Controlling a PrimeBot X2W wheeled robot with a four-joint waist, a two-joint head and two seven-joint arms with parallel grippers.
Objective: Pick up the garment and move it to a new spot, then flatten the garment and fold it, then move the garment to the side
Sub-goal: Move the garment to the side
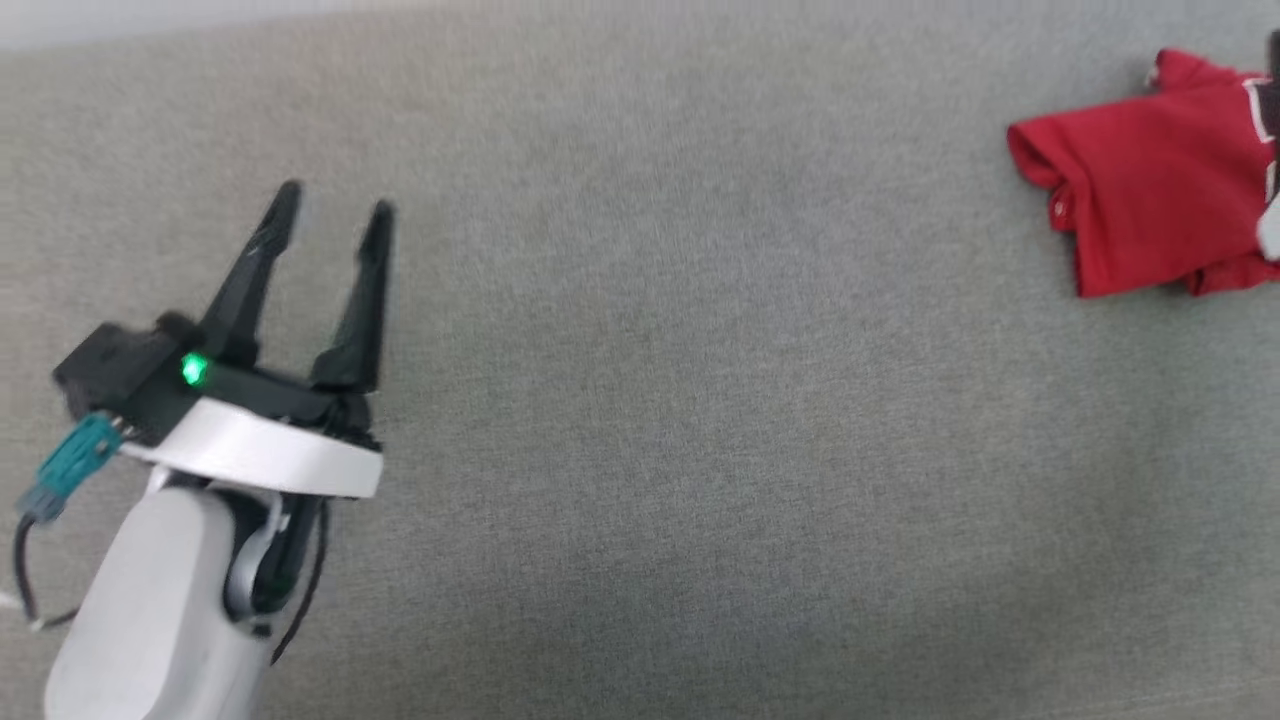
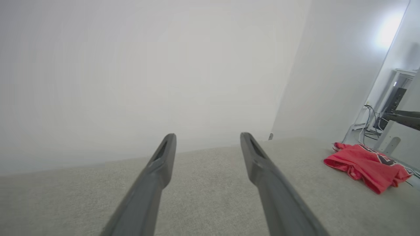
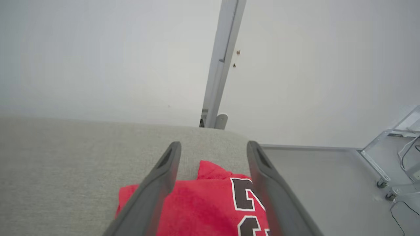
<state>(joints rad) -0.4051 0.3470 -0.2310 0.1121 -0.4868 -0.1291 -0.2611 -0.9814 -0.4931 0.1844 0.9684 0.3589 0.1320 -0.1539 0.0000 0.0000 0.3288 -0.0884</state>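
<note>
The garment (image 1: pixel 1150 180) is a red shirt lying folded in a compact bundle at the far right of the grey fabric surface (image 1: pixel 650 400). Black, white-outlined lettering shows on it in the right wrist view. My right gripper (image 3: pixel 213 147) hangs well above the garment (image 3: pixel 203 203) with its fingers spread wide and nothing pinched between them. My left gripper (image 1: pixel 335 200) stands open at the lower left, far from the shirt, with nothing in it. In the left wrist view its gripper (image 2: pixel 207 136) points at the white wall, and the garment (image 2: pixel 364 164) lies off to the right.
The surface's far right corner ends just past the shirt, with grey floor (image 3: pixel 311 170) beyond. A grey upright post (image 3: pixel 223 59) stands behind that corner. A wheeled metal frame (image 3: pixel 384 164) and cables (image 2: pixel 370 121) sit to the right.
</note>
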